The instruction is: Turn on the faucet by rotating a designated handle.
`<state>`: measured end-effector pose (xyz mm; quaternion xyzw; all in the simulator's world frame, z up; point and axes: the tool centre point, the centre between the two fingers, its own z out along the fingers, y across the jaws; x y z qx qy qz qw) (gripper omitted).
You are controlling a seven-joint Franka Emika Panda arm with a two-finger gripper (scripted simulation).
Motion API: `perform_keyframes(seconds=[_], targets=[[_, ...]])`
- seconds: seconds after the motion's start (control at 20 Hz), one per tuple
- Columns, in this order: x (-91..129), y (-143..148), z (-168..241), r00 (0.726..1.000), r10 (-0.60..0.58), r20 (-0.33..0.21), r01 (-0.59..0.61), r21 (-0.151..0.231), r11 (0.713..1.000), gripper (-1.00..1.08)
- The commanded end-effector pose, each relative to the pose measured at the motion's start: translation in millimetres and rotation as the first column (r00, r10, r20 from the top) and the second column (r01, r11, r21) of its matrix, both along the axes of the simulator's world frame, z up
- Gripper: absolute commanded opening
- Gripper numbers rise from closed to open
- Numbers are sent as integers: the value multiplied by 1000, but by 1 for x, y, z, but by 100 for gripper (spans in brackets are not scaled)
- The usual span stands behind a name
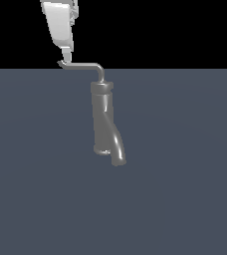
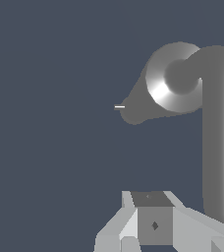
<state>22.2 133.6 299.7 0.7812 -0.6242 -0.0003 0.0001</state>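
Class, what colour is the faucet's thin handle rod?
Grey metal, the handle matches the faucet; clearest in the exterior view.

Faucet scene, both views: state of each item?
faucet: upright on its round base, spout curving down.
handle: level, pointing to the exterior view's left, hooked tip under the gripper.
gripper: at the handle's tip, seemingly touching; whether open or shut cannot be told.

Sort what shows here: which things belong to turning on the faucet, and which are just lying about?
Belongs to the job:
- faucet, upright with its curved spout
- handle, the thin level rod off the cap
- gripper, at the handle's hooked tip

Just lying about:
- nothing else shows; only the bare grey floor under the faucet
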Motion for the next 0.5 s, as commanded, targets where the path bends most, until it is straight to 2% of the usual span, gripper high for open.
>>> perform_keyframes(seconds=[0.0, 0.45], targets=[[-4, -1, 0, 1000, 0, 0, 0, 0, 1000, -100], [-30, -5, 0, 1000, 0, 0, 0, 0, 1000, -100]])
